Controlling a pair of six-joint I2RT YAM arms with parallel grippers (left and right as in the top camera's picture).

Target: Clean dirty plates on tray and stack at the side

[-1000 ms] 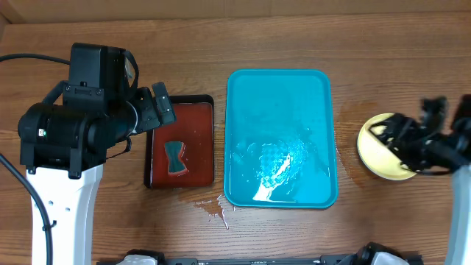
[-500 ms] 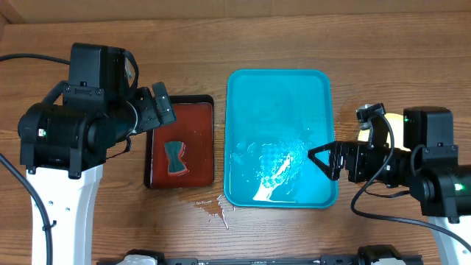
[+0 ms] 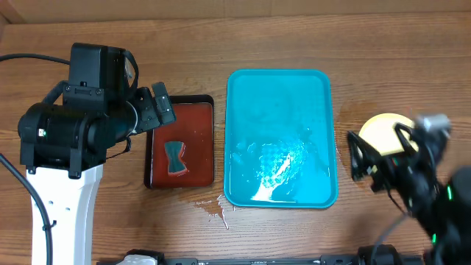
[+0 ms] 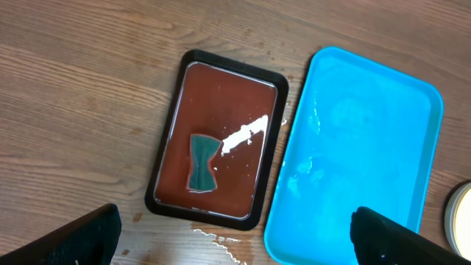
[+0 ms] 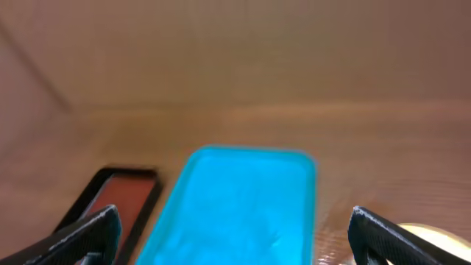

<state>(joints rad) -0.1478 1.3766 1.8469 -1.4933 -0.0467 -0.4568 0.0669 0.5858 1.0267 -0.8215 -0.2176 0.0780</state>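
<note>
The teal tray (image 3: 280,88) lies in the middle of the table, wet and with no plates on it; it also shows in the left wrist view (image 4: 368,132) and the right wrist view (image 5: 243,199). A pale yellow plate stack (image 3: 384,132) sits on the table right of the tray, partly hidden by my right arm; its edge shows in the left wrist view (image 4: 462,224). My right gripper (image 5: 232,235) is open and empty, blurred, beside the plates. My left gripper (image 4: 237,239) is open and empty, high above the small black tray.
A small black tray (image 3: 181,143) with a reddish-brown inside stands left of the teal tray and holds a teal sponge (image 3: 175,158). Water is spilled on the wood (image 3: 213,210) in front of it. A brown wall runs along the back.
My right arm has swung back to the right, away from the teal tray's right edge, and now sits by the yellow plates. The left arm has not moved.
</note>
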